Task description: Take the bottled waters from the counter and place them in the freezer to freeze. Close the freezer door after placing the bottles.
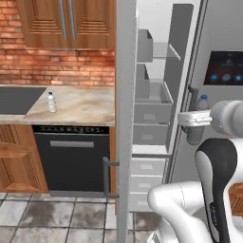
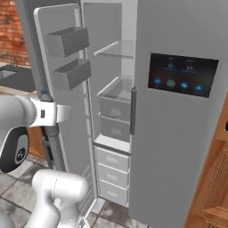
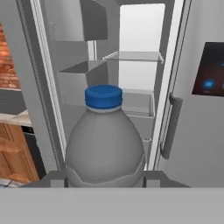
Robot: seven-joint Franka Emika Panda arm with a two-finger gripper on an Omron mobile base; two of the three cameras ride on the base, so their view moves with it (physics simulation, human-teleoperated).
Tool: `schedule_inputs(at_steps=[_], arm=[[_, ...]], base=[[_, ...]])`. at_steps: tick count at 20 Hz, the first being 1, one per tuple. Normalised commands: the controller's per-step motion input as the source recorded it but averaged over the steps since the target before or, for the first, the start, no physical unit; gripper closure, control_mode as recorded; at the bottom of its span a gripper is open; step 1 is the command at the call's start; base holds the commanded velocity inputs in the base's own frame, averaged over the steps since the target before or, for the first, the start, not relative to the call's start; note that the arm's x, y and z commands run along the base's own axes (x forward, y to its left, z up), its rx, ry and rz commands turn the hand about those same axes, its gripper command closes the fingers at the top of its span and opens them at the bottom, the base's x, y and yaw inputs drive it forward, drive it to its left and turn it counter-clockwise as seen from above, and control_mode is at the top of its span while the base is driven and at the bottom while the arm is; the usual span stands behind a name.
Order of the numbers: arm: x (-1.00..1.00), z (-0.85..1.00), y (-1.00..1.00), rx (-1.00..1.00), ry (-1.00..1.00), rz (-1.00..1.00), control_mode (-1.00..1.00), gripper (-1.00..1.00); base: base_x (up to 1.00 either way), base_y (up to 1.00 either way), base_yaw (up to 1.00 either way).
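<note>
1. Kitchen scene: red brick wall, wooden cabinets, grey floor tiles. Tall grey steel refrigerator on the right; freezer [image 2: 113,111], its left compartment, stands open, showing a pale interior with a shelf, open bins and stacked drawers.
2. Freezer door [image 2: 62,89] swung wide open, two grey storage bins on its inner face. Bar handle [image 1: 108,178] shows on its outer edge in the left base view.
3. Right-hand refrigerator door [image 2: 178,111] closed, dark touchscreen panel [image 2: 182,75] lit.
4. Arm rises from the base, elbow bent, forearm level, hand reaching forward toward the open freezer at about mid-height.
5. Gripper [image 1: 195,118] clenched on the grey bottle [image 3: 105,140], held upright, in front of the freezer opening and not inside it.
6. Held bottle: grey rounded shoulders, blue cap on top; fingers clasp its middle. Hand view looks past it at the shelf and upper drawer.
7. Clear bottle [image 1: 51,102] stands upright on the counter [image 1: 80,107], near the edge of the dark inset panel [image 1: 19,99], well apart from the gripper. White ribbed body, blue cap.
8. Black appliance front [image 1: 71,159] sits under the counter, beside the open door.
</note>
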Motion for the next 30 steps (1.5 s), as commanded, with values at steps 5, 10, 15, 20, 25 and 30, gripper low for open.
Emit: schedule_inputs(at_steps=[5,10,15,20,25,30], arm=[[0.00,0.00,0.00,0.00,0.00,0.00,1.00,1.00],[0.00,0.00,0.00,0.00,0.00,0.00,1.00,1.00],[0.00,0.00,0.00,0.00,0.00,0.00,1.00,1.00],[0.00,0.00,0.00,0.00,0.00,0.00,1.00,1.00],[0.00,0.00,0.00,0.00,0.00,0.00,1.00,1.00],[0.00,0.00,0.00,0.00,0.00,0.00,1.00,1.00]], base=[[0.02,-0.46,-0.01],[0.14,-0.32,-0.07],[0.16,-0.06,-0.06],[0.53,-0.04,0.00],[0.55,-0.02,0.00],[0.39,0.00,0.00]])
